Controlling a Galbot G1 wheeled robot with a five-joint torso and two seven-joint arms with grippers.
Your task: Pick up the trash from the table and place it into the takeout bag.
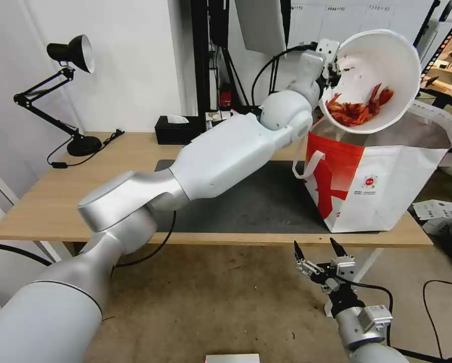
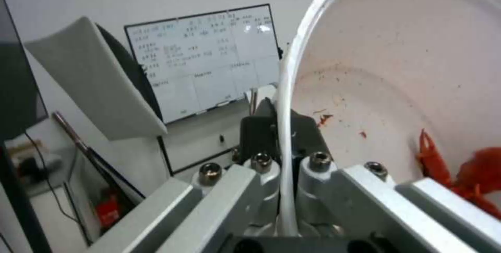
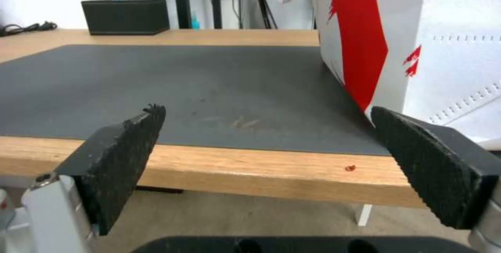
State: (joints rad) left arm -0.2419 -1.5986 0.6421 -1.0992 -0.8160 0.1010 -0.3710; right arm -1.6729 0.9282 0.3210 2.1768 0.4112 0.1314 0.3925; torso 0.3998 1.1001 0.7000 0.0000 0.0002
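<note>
**A:** ok so what's the left gripper holding? Looks like 1 white round bowl of thin smooth plastic, tipped on its side up over the open top of the bag, mouth facing the camera.

**B:** yep, its fingers are pinched shut on the bowl's thin rim, 1 on each side of the wall. Inside is a clump of ragged red scraps slumped at the low edge, with red specks smeared on the glossy wall.

**A:** and the bag?

**B:** 1 big boxy white-and-red woven takeout bag standing upright on the right end of the long light-wood surface, with a flat white strap handle looped on its side and 1 small round red logo. The silvery lining shows at the top. It stands at the right edge of the matte dark grey rectangular mat.

**A:** right arm?

**B:** right gripper is held out in front of the front edge, a little above the height of the surface, touching nothing. Its 2 black fingers have grainy, rubbery pads and are spread wide.

**A:** other stuff?

**B:** 1 black rectangular tissue box at the back, 1 black jointed desk lamp far left, and 1 tiny red crumb on the wood edge.
</note>
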